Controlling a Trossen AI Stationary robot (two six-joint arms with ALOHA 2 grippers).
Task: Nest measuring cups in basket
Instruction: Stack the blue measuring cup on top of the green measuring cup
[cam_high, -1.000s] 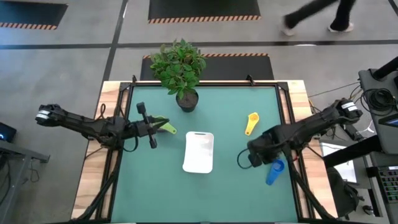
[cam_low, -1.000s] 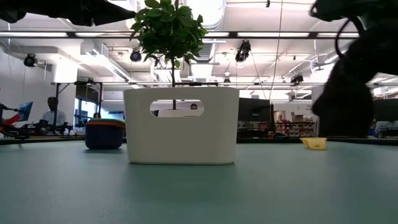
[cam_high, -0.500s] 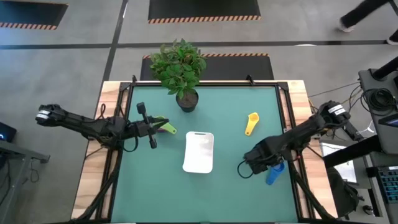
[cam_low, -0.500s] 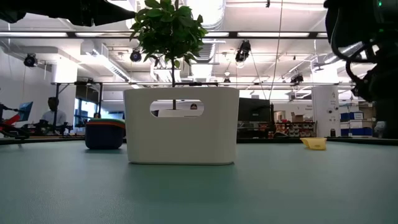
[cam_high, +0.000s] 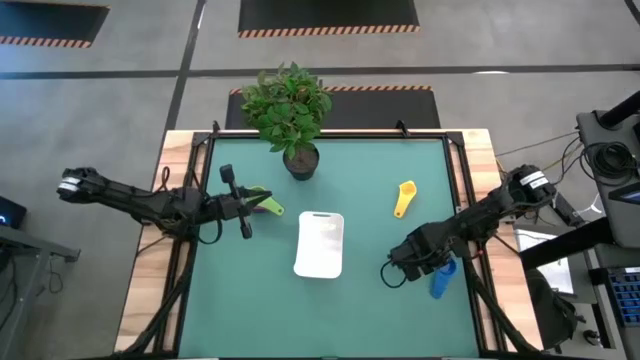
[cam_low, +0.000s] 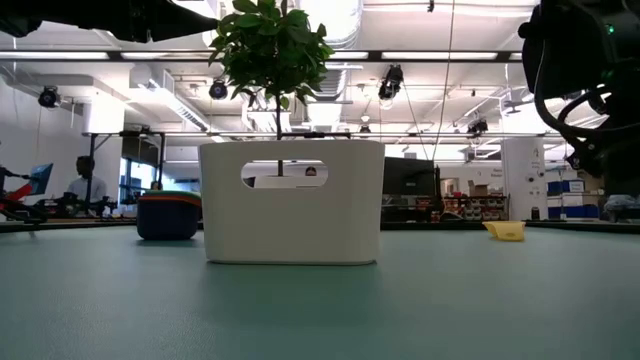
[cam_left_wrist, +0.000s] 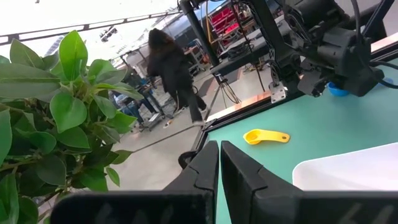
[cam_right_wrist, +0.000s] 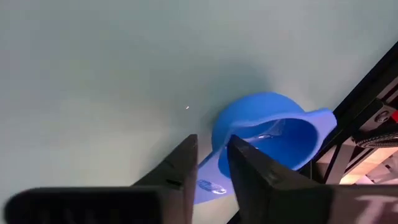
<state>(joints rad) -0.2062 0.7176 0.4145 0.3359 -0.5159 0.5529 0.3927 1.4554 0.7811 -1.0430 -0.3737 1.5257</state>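
Blue measuring cup (cam_right_wrist: 267, 140) lies near the table's right edge, its handle between the nearly closed right gripper (cam_right_wrist: 211, 163) fingers; we'd pinch firmly, lift level toward the basket (cam_high: 320, 245).

The green bench (cam_high: 370, 190) carries a white basket (cam_high: 320, 244) near its middle, a potted plant (cam_high: 300, 160) at the far edge, a green cup toward the left side, and a yellow cup and a blue cup (cam_high: 441, 279) toward the right side.
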